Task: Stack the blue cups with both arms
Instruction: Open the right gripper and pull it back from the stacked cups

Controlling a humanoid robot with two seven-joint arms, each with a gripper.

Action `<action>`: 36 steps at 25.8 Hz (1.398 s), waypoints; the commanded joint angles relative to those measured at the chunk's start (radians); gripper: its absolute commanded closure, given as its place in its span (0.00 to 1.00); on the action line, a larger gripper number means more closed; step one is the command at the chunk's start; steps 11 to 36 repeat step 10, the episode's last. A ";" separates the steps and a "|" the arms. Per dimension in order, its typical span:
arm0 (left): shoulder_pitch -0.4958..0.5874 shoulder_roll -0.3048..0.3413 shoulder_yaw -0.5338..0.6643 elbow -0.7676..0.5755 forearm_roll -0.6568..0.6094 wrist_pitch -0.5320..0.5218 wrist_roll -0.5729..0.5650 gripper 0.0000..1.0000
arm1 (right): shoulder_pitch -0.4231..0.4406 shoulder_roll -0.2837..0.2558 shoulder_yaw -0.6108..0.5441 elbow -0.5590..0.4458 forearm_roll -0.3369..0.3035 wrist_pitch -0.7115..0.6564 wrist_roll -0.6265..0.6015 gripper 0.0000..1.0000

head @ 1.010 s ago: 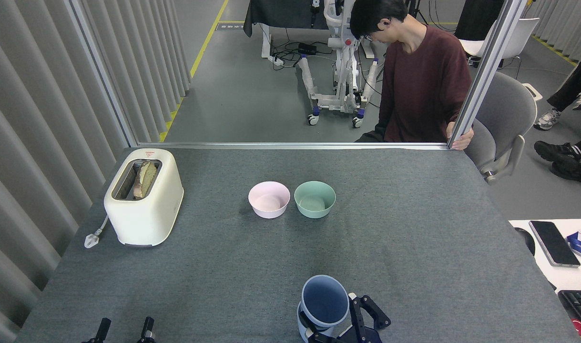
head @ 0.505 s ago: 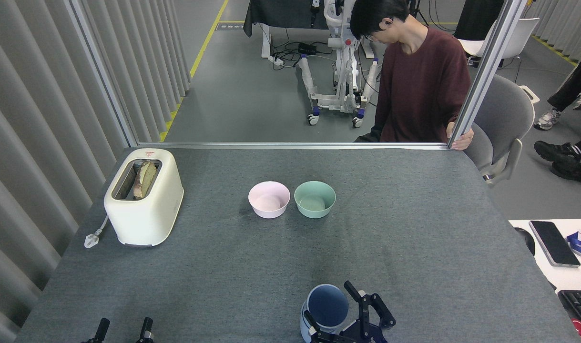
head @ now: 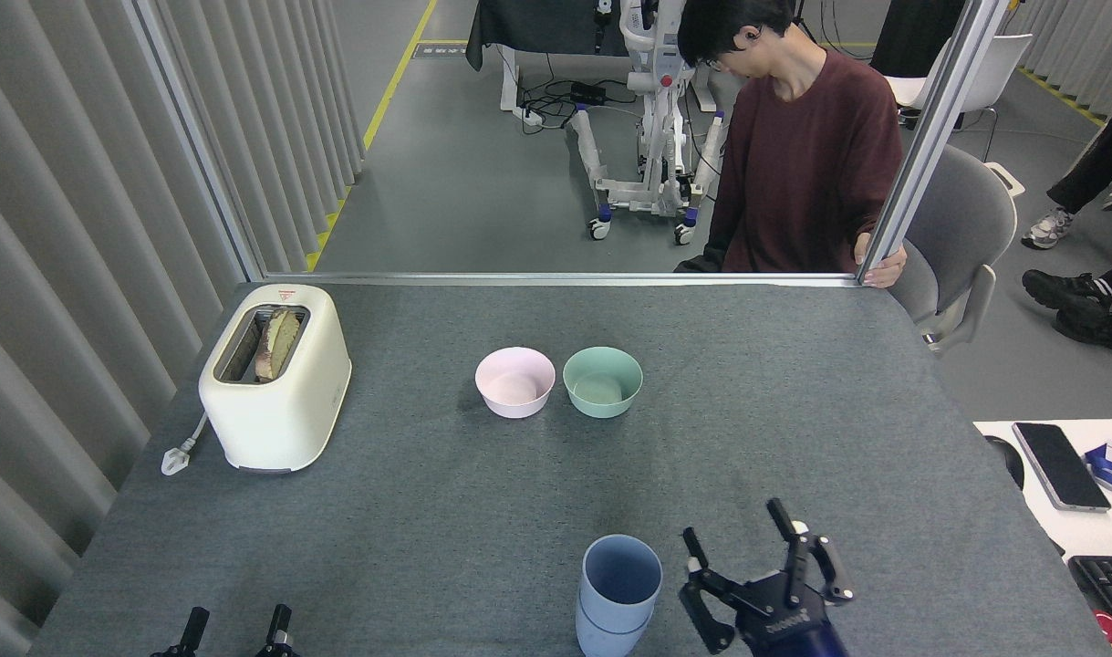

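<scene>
Blue cups (head: 618, 593) nested one inside the other, standing upright at the near edge of the grey desk (head: 428, 511), slightly right of centre. Pale matte blue, handleless, tapering downward; rim of the lower cup visible as a ring below the upper one; inner cup empty. No longer gripped as half a second ago: now standing free, clear of any tool.

Right tool (head: 738, 538) just beside the stack on its right, apart from it, released, two black fingers spread wide and pointing away from the robot. Shifted rightward and off the cups compared with the earlier frames, where its fingers flanked the stack.

Left tool (head: 236, 628) low at the bottom left edge, only two dark fingertips showing, well apart from the cups, same spot as before; fingertips apart with a clear gap, so open.

Further out, pink bowl (head: 514, 381) and mint-green bowl (head: 602, 381) side by side at mid desk, nearly touching, both empty, unmoved. Cream toaster (head: 275, 376) at far left of the desk, a slice of bread (head: 275, 343) upright in one slot, plug (head: 174, 459) lying beside it.

Beyond the desk, a person in a maroon sweater (head: 806, 164) seated on a grey chair (head: 961, 233), a hand (head: 882, 267) on the metal post, head turned a little compared with before.

At the right edge, a phone (head: 1060, 465) on a white surface.
</scene>
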 commanded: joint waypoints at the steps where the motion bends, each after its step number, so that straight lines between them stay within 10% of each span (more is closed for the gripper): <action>1: 0.043 0.002 -0.003 -0.052 0.001 -0.016 -0.017 0.00 | 0.161 -0.032 -0.122 0.041 -0.018 -0.015 -0.044 0.00; 10: 0.285 0.052 0.020 -0.320 0.008 -0.026 -0.105 0.00 | 0.398 -0.022 -0.191 0.030 -0.121 -0.017 -0.193 0.00; 36: 0.285 0.052 0.020 -0.320 0.008 -0.026 -0.105 0.00 | 0.398 -0.022 -0.191 0.030 -0.121 -0.017 -0.193 0.00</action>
